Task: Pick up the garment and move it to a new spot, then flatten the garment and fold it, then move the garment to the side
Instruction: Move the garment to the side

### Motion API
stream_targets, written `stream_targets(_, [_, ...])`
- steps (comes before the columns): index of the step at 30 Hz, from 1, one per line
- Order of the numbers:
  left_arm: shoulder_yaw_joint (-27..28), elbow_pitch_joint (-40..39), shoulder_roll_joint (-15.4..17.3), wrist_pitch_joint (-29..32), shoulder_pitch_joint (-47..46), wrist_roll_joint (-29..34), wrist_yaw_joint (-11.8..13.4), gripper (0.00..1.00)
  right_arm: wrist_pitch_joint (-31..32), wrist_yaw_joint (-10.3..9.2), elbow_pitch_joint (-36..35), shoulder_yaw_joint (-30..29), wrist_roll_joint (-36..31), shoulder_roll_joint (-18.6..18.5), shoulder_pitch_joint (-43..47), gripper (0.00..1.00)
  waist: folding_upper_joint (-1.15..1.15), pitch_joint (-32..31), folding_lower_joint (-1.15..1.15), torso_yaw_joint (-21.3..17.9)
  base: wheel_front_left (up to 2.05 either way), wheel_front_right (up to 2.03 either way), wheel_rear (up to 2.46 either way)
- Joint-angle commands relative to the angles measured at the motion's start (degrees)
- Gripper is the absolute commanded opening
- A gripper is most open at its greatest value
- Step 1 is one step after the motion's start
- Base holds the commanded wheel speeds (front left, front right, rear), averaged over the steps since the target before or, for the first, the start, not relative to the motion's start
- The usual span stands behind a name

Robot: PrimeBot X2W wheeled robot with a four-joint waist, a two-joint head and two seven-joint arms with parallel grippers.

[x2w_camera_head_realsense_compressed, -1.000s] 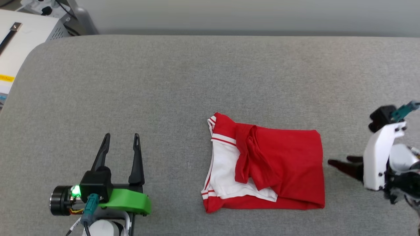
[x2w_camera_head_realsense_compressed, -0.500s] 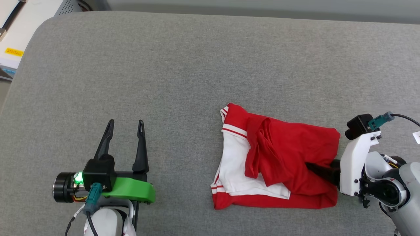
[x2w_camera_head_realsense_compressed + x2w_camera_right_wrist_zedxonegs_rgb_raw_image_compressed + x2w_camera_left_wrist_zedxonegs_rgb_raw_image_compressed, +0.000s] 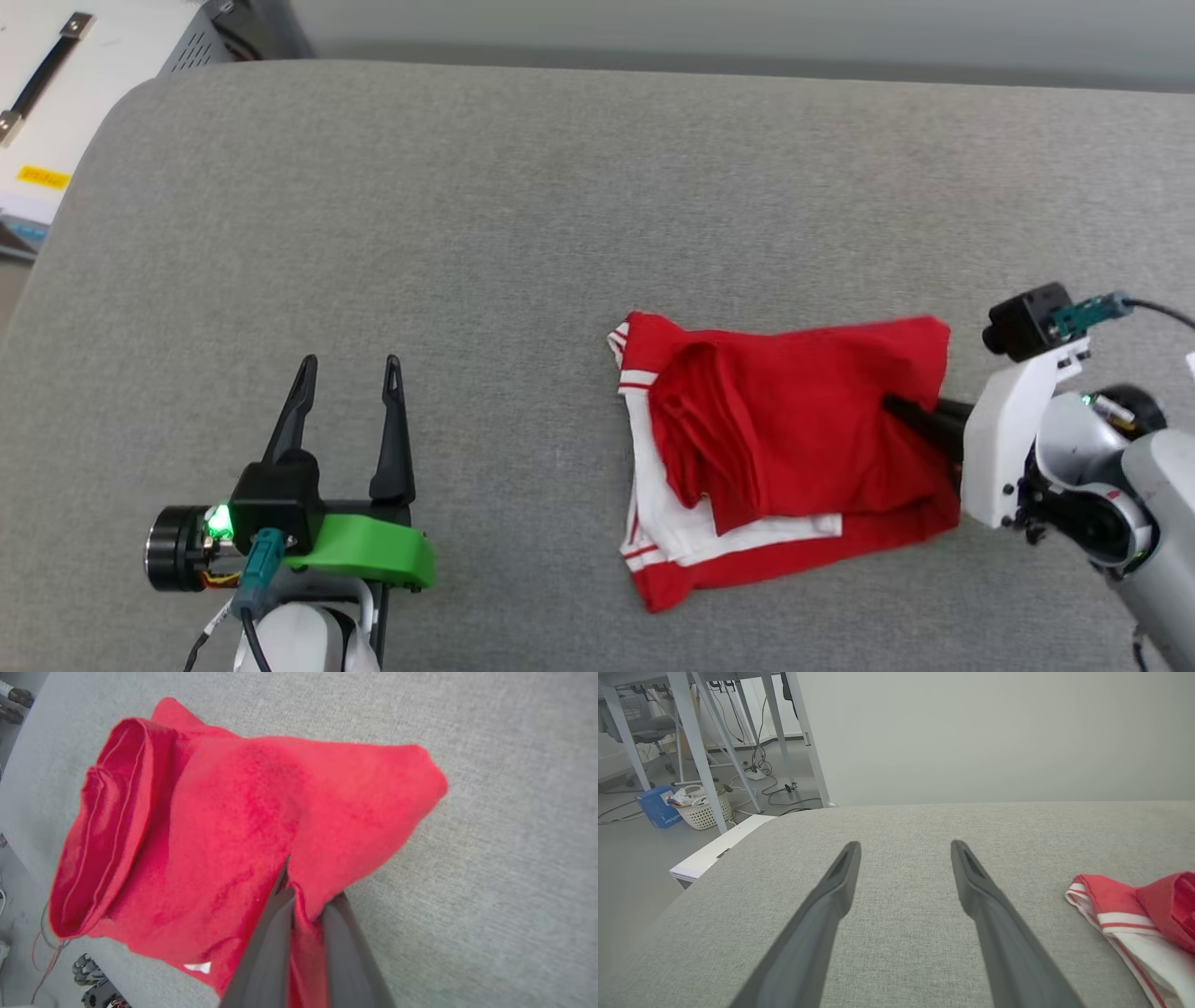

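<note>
On grey cushion [image 3: 467,233]: garment [image 3: 794,420], right gripper [image 3: 306,900] clamping it | floor [image 3: 626,858]: basket [image 3: 701,809], box [image 3: 656,812]

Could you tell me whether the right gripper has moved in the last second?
Yes: right gripper went left across the grey cushion, onto the garment's right edge.

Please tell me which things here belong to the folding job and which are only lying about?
Job: red garment; right gripper, fingers shut on its edge; left gripper, open; grey cushion.
Lying about: white basket; blue box; floor cables; white case.
</note>
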Motion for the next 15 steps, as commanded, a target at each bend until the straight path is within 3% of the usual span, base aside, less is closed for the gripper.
stream_targets(1, [0.36, 0.04, -0.05, -0.34, 0.78, 0.23, -0.05, 1.00, -1.03, -0.05, -1.32, 0.61, -1.03, -1.77, -1.72, 0.00, 0.00, -1.15, 0.00, -2.36, 0.00, 0.00, 0.00])
stream_targets(8, [0.72, -1.04, -0.26, -0.34, 2.36, 0.37, 0.47, 1.00, -1.55, -0.05, -6.62, 2.85, -1.92, -8.07, -4.67, 0.00, 0.00, -1.01, 0.00, -9.96, 0.00, 0.00, 0.00])
stream_targets(15, [1.03, -2.38, 0.26, -0.34, 1.48, 0.76, 0.29, 1.00, -1.42, -0.05, -6.68, 1.22, -1.77, -12.75, -7.09, 0.00, 0.00, 1.32, 0.00, -16.15, 0.00, 0.00, 0.00])
